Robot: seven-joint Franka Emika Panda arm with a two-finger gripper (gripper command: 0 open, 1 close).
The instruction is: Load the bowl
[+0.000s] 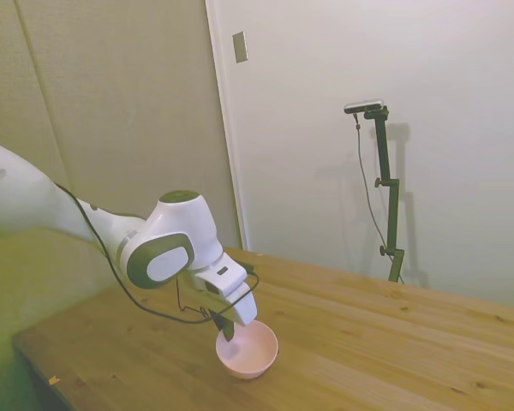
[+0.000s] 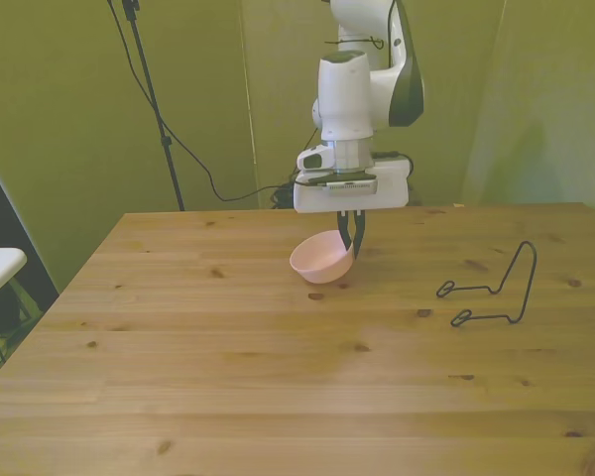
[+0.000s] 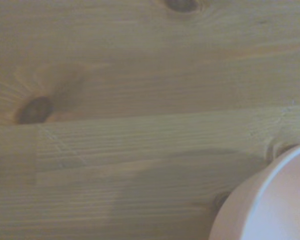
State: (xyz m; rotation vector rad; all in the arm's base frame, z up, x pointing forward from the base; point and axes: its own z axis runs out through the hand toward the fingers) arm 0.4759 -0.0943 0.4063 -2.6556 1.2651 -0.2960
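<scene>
the tabletop [image 2: 278, 377] runs wide and bare up front, and the white arm [image 1: 86, 227] hangs over its far middle. off toward the front view's right, well apart, stands the wire rack [image 2: 491, 288]. the gripper [image 2: 352, 243] has its fingers pinching the rim of the bowl [image 2: 320, 258], which tilts, apparently just clear of the wood. looks like the carry step; next it must travel to the rack and seat there. the bowl is small, round, pale pink, smooth, unmarked.

A plain pale pink colour is shown by the bowl [image 2: 320, 257]. Light brown wood with dark knots is seen on the table [image 2: 278, 377]. The wire rack [image 2: 491, 288] is black.
</scene>
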